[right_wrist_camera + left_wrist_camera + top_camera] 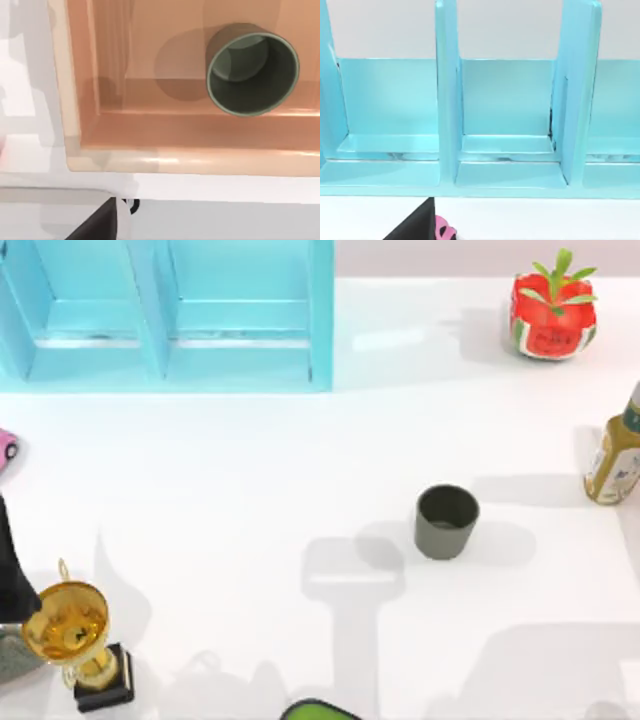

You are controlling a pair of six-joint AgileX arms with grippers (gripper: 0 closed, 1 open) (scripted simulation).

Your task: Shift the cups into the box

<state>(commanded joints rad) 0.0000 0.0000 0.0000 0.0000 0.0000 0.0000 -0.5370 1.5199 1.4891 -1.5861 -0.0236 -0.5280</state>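
One dark grey-olive cup (446,521) stands upright on the white table, right of centre, with nothing touching it. A second cup (252,75) stands upright inside the tan-orange box (150,162), close to one of its walls, seen from above in the right wrist view. A dark part of my right gripper (95,226) shows at the edge of that view, outside the box and apart from the cup. My left arm (10,570) sits at the table's far left edge, beside the trophy; its wrist view faces the blue shelf.
A light blue shelf unit (170,315) with upright dividers fills the back left. A gold trophy (75,640) on a black base stands front left. A watermelon-patterned pot (550,315) is back right, a bottle (615,455) at the right edge, a pink object (6,448) far left.
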